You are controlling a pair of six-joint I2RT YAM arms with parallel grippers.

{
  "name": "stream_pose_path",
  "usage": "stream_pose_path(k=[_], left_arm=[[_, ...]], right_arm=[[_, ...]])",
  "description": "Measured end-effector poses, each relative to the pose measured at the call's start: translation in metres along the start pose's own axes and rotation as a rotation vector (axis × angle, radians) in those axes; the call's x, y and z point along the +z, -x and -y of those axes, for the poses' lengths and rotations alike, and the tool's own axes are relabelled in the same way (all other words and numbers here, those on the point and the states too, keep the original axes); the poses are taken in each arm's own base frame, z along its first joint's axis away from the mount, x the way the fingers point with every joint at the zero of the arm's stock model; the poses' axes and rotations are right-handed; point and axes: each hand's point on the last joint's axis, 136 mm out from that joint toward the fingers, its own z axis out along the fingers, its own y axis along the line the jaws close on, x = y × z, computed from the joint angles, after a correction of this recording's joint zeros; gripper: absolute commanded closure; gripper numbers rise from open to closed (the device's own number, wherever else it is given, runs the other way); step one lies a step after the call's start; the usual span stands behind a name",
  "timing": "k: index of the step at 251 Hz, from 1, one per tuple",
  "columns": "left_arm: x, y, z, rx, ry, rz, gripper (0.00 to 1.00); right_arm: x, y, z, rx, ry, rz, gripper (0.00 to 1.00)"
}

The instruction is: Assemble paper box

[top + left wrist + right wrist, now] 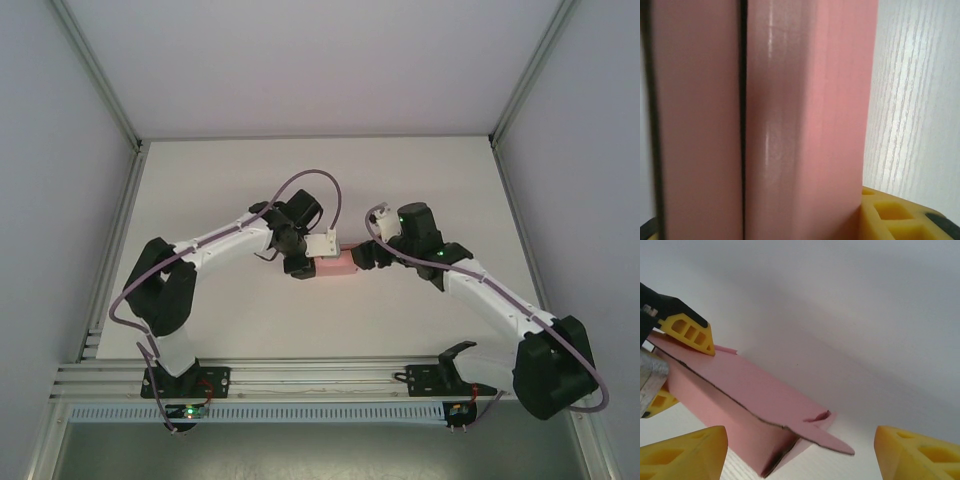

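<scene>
The paper box (337, 264) is a small pink card box lying mid-table between my two grippers. My left gripper (318, 252) is shut on its left end. In the left wrist view the paper box (805, 100) stands between the jaws of the left gripper (757, 215), one yellow finger (890, 215) against its side. In the right wrist view the box (740, 385) points toward me, a loose end flap (835, 440) sticking out. The left gripper's fingers (690, 332) clamp its far end. My right gripper (801, 440) is open, its fingers on either side of the flap end, not touching it.
The white table (300, 180) is walled in by grey panels on the left, right and back. An aluminium rail (300, 380) with both arm bases runs along the near edge.
</scene>
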Motion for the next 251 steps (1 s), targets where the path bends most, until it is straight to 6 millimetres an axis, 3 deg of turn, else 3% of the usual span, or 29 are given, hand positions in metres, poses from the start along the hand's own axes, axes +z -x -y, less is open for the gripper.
stream_pose_path(k=[39,115,189,251], left_arm=[[0.004,0.000,-0.007,-0.003,-0.014,-0.006,0.51],[0.007,-0.002,-0.010,0.012,-0.037,-0.007,0.50],[0.007,-0.003,-0.008,0.014,-0.043,-0.009,0.51],[0.007,-0.002,-0.010,0.012,-0.045,-0.014,0.51]], right_arm=[[0.005,0.005,0.002,-0.053,-0.002,-0.019,0.40],[0.010,0.000,0.005,-0.087,0.002,-0.074,0.46],[0.015,0.004,0.008,-0.074,-0.003,-0.112,0.72],[0.011,0.000,0.013,-0.030,-0.039,-0.165,0.75]])
